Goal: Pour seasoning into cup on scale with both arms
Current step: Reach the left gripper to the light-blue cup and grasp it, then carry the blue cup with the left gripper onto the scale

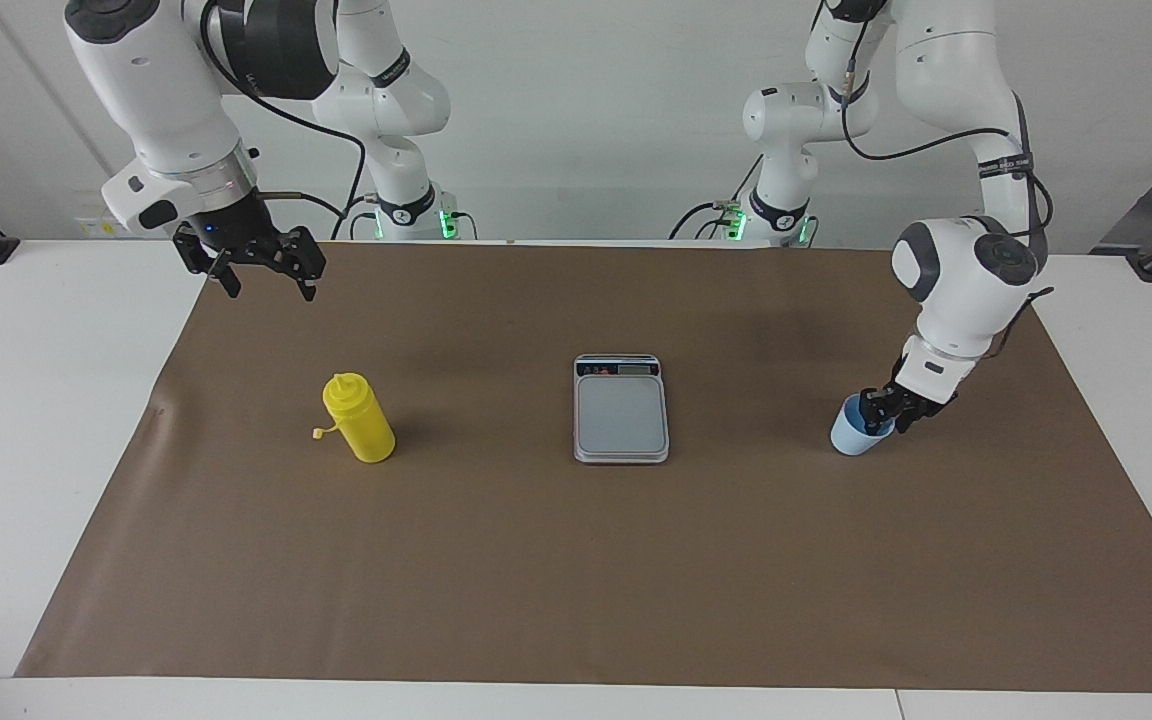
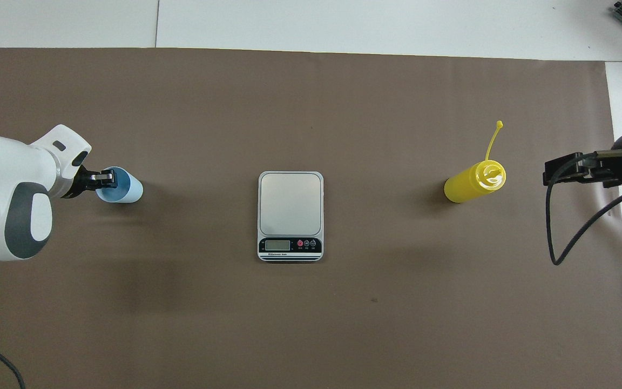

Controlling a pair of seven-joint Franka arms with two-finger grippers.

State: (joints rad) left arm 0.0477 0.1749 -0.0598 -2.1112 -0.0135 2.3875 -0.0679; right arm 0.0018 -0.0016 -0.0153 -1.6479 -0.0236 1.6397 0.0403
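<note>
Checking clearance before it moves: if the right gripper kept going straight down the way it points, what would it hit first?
Probably the seasoning bottle. The right gripper hangs open, pointing down roughly over the seasoning bottle, though depth is hard to judge.

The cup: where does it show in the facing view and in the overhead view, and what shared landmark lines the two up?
Facing view: the cup sits at the picture's right on the brown mat, the left pincer at its rim.
Overhead view: the cup sits at the picture's left, level with the scale.
Shared landmark: the scale at the mat's middle.
</note>
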